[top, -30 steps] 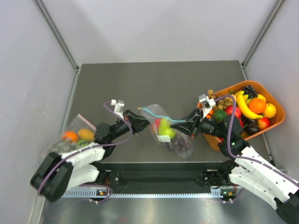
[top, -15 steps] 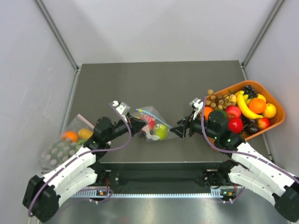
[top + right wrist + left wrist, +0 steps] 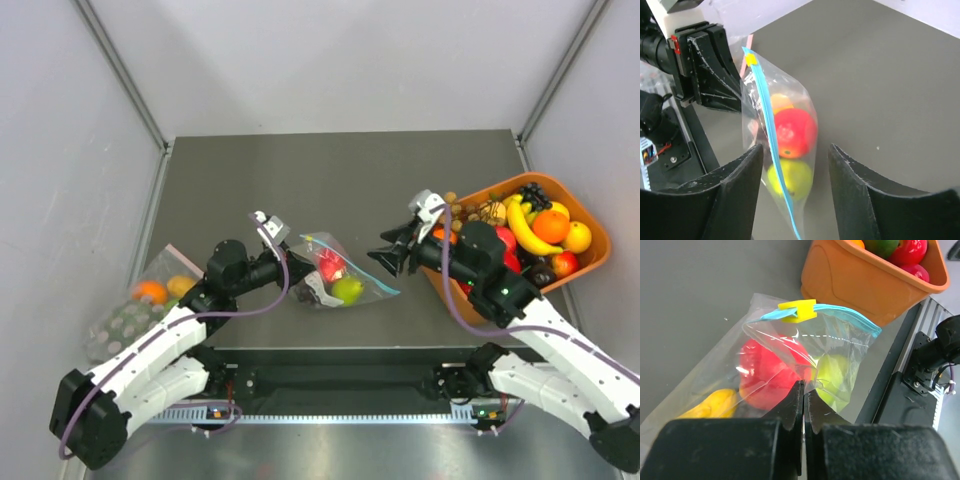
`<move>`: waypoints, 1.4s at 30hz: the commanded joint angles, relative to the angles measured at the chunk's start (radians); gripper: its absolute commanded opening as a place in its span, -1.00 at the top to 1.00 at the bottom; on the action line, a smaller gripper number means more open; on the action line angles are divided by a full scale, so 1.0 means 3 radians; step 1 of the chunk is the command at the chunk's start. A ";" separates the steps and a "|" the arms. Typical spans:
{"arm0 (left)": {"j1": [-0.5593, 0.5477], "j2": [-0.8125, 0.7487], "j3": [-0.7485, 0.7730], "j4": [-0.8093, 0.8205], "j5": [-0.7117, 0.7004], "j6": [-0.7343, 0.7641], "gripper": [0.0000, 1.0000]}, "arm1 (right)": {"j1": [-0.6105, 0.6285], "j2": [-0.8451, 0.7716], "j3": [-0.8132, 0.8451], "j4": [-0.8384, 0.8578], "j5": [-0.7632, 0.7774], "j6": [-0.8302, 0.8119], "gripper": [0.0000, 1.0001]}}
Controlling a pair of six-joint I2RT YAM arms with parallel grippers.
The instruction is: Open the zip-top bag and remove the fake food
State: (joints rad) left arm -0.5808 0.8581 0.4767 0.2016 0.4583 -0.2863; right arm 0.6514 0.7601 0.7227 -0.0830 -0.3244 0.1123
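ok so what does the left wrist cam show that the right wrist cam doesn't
Only the left wrist: the left gripper seen from behind, shut on a fold of the bag, and the orange bin of fruit beyond it.

Only the right wrist: the right gripper, open, with the bag seen between its fingers, and the left gripper seen from the front, at the bag's far end.

Both: the bag, its teal zip with the yellow slider, and the red apple and green fruit inside.
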 commanded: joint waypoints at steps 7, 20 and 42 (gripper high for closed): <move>-0.0145 0.0105 0.0466 -0.0488 0.0001 0.0208 1.00 | 0.0600 0.0846 0.0750 0.0200 0.0160 -0.0742 0.00; -0.0217 0.0090 0.0528 -0.0641 -0.0035 0.0274 1.00 | 0.1168 0.1363 0.1104 0.0251 0.0698 -0.1249 0.08; -0.0288 -0.0028 0.0543 -0.0657 -0.0004 0.0300 1.00 | 0.1311 0.1751 0.1339 0.0195 0.0780 -0.1438 0.51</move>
State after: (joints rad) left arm -0.6624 0.8776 0.5930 -0.0170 0.4515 -0.2096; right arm 1.0260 1.2690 1.0634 -0.0441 -0.0948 -0.3019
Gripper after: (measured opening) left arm 0.011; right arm 0.273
